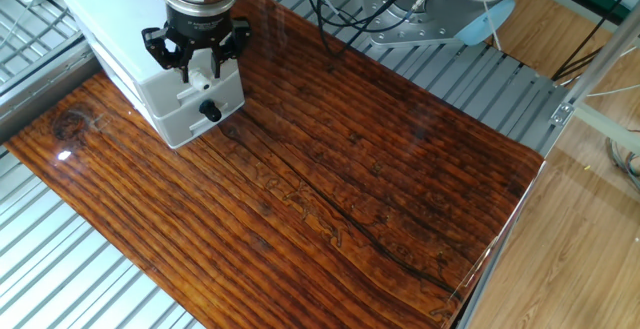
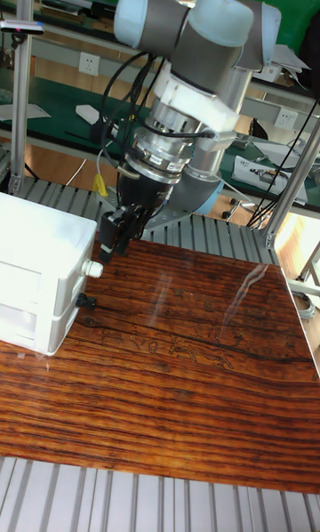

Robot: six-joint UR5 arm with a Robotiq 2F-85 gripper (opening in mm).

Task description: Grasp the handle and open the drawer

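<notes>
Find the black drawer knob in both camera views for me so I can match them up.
Fixed view: the handle is at upper left, on the lower drawer front, just below the gripper.
Tall fixed view: the handle is at the left edge, mid-height, sticking out rightward.
Shared landmark: the white cabinet.

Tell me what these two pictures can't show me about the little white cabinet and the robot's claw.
- Fixed view: the gripper covers the upper drawer's knob, so any contact is hidden.
- Tall fixed view: the picture's left edge cuts off the cabinet.
- Both views: the handle is too small to show detail.
- Whether the drawer is fully closed is unclear.
</notes>
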